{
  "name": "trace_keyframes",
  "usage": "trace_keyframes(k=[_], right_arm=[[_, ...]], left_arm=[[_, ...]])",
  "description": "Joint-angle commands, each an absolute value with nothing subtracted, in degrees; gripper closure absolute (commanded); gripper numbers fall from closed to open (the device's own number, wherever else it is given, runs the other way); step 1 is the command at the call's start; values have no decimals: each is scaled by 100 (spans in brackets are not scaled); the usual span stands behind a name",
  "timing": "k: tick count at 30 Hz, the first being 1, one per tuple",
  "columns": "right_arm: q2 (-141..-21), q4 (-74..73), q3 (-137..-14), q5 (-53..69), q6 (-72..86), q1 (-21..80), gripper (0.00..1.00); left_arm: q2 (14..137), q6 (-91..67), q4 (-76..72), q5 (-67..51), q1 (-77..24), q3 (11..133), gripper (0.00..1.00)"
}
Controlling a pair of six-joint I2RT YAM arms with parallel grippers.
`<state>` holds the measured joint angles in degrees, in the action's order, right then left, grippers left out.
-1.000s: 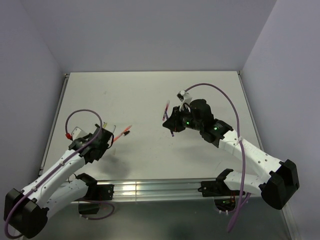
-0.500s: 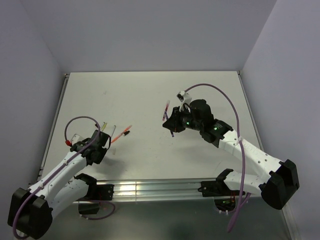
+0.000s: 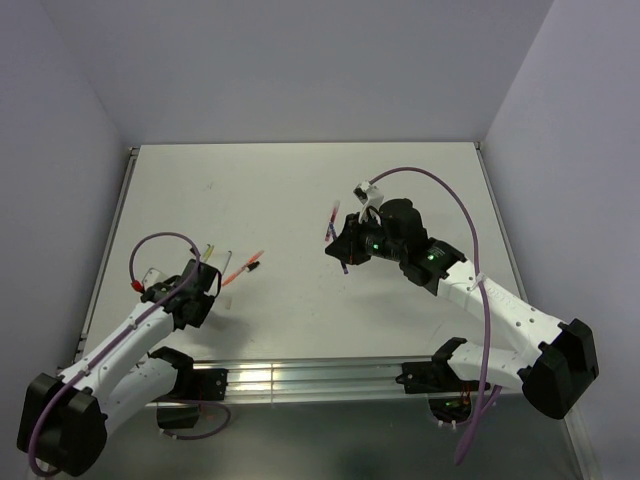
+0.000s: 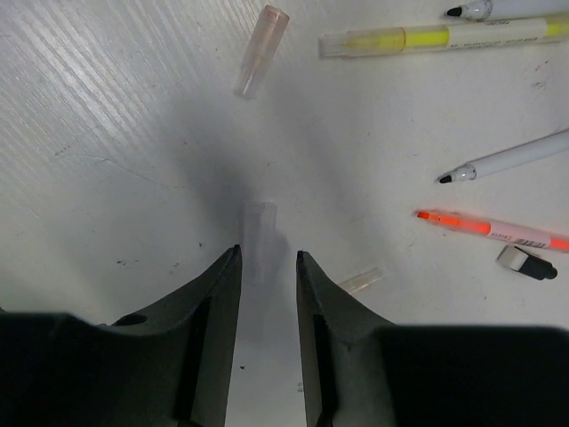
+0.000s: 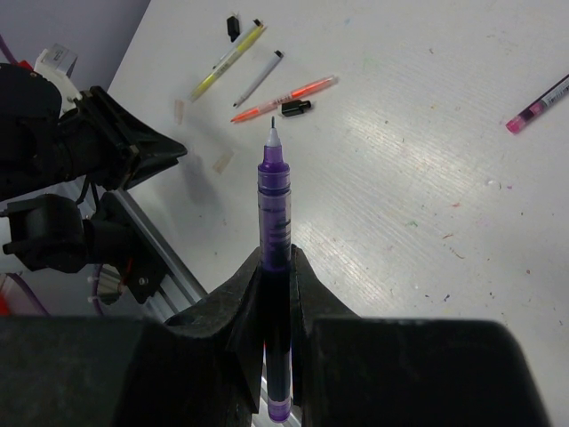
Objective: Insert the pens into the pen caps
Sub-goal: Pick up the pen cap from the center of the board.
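In the left wrist view a clear pen cap (image 4: 259, 238) lies on the table right at my left gripper's (image 4: 268, 253) tips, blurred, with a gap on its right side. The jaws stand part way apart with nothing gripped. A pinkish clear cap (image 4: 260, 52) lies farther off and a small clear cap (image 4: 360, 280) to the right. Yellow (image 4: 444, 37), white (image 4: 507, 160) and orange (image 4: 489, 229) pens and a black cap (image 4: 526, 261) lie at the right. My right gripper (image 5: 276, 258) is shut on a purple pen (image 5: 275, 205), held above the table (image 3: 342, 252) with its tip pointing away.
A pink-red pen (image 5: 538, 105) lies alone on the table (image 3: 300, 190) beyond the right gripper. The left arm (image 5: 98, 151) shows at the left of the right wrist view. Another black cap (image 5: 232, 25) lies by the yellow pen. A metal rail (image 3: 300, 378) runs along the near edge.
The left gripper lowered toward the table and its jaws narrowed around the clear cap. The right arm with the purple pen stayed still.
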<state>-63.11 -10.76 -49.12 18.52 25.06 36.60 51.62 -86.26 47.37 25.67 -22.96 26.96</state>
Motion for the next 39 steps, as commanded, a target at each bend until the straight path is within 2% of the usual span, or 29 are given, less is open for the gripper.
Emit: trace_keyframes(k=[1, 10, 30, 39], right_arm=[[-6214, -932, -4895, 1872, 2514, 3630, 100], [-6249, -914, -4895, 1907, 2514, 3639, 100], [-6311, -923, -4904, 1934, 2505, 3630, 100], [-6328, -923, -4904, 1969, 2496, 3630, 100]], left_arm=[[5177, -8552, 4623, 2540, -2241, 2663, 64], [5291, -8499, 4483, 2479, -2153, 2584, 64], [5555, -8429, 4175, 2312, -2030, 2364, 73], [5836, -8315, 4069, 2329, -2004, 2426, 73]])
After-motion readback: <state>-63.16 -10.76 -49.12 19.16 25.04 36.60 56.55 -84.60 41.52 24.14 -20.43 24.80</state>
